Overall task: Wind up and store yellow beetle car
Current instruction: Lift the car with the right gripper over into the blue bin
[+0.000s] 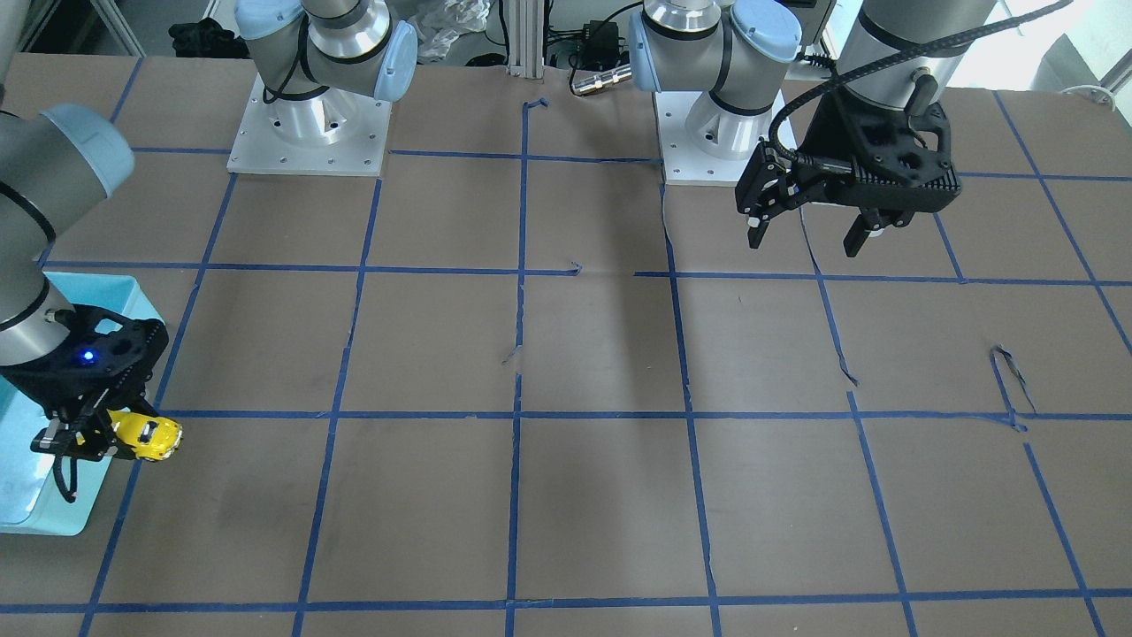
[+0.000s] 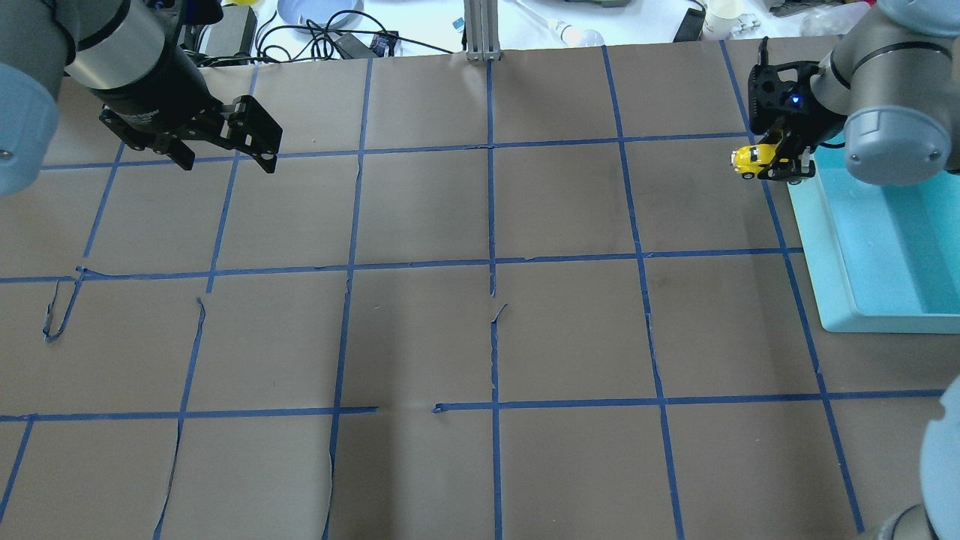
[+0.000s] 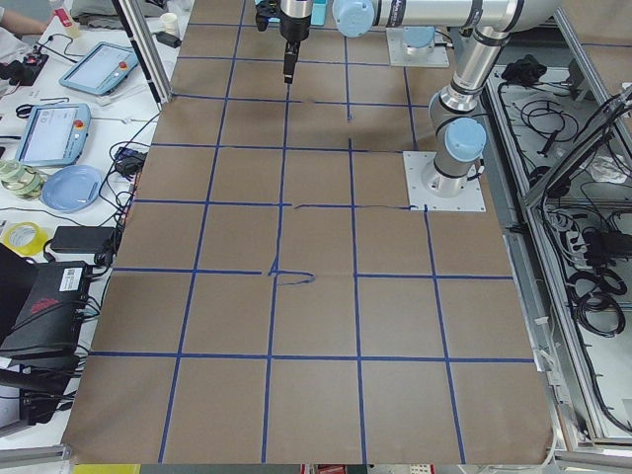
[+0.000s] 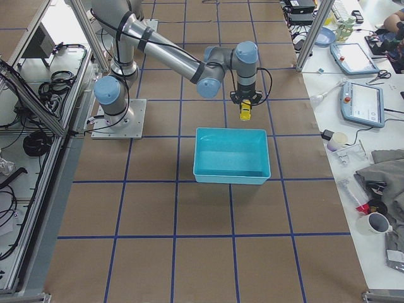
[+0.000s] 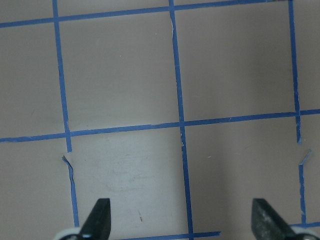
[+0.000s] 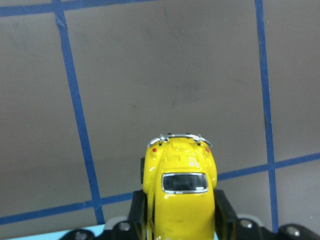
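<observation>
Car (image 2: 752, 159) is up in the air, folks, pinched across its flanks by the right gripper (image 2: 780, 160). The jaws are closed on the body sides, so the wheels hang free and nothing presses on the glossy roof. From the right wrist view the car (image 6: 180, 200) points its rear bumper and little red lights away from the gripper, out over the table (image 2: 487, 337). A thin sliver of teal shows at the bottom edge.

That teal is the bin (image 2: 806, 217), and here's the catch: the car hangs just beside the bin's far corner, over table and not over the basin. In the exterior right view it dangles just past the bin's far wall (image 4: 230, 134). I read this as the storing leg, with the car held high so it can pass over the rim. Whether the spring is wound, nobody can tell from here.

What's in the way? Only that rim. The carry has to clear the wall before release, and a smooth rounded shell held by two pads could twist if it clips the edge.

Over on the other side, the left gripper (image 2: 225, 161) hovers well apart with its jaws spread wide and nothing between them. Its wrist view shows both fingers (image 5: 97, 217) over bare brown paper and blue tape (image 5: 180, 75). It's out of the route entirely. The tape grid is frayed in spots, flat on the table, and no obstacle.
</observation>
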